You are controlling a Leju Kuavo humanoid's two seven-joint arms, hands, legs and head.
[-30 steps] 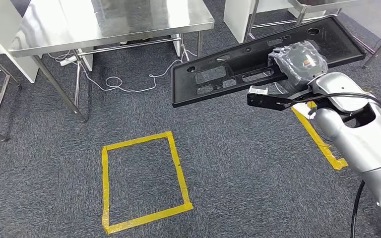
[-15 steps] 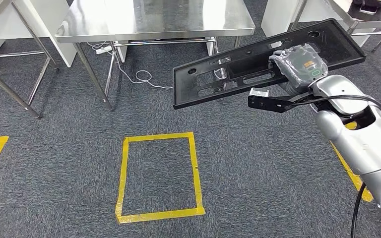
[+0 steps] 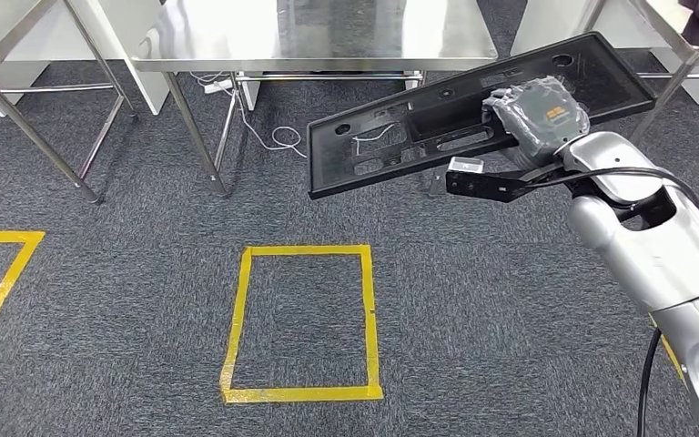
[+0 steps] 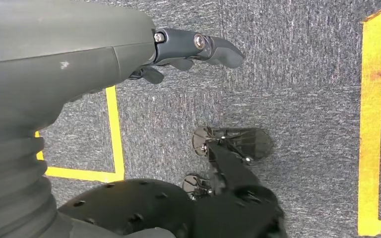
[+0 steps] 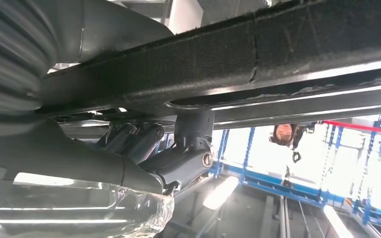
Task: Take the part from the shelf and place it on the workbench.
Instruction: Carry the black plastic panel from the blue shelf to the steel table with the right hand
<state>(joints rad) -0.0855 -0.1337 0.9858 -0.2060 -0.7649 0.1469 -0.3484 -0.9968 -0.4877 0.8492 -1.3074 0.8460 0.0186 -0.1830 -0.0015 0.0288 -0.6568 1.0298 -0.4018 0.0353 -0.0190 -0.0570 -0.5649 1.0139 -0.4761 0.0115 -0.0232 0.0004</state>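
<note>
Head view has swung; right hand still grips the part.

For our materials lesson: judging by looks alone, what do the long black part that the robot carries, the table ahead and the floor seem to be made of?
Black part: probably moulded plastic, matt, with shaped cut-outs and a raised rim. The right hand holds it.
Table: likely stainless steel, brushed, with dull blurred reflections and thin metal legs.
Floor: grey carpet, speckled and fuzzy, with yellow tape marking rectangles on it.

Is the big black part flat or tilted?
Tilted. In the head view the black part slopes up toward its far right end, held by the right robot hand.
</note>
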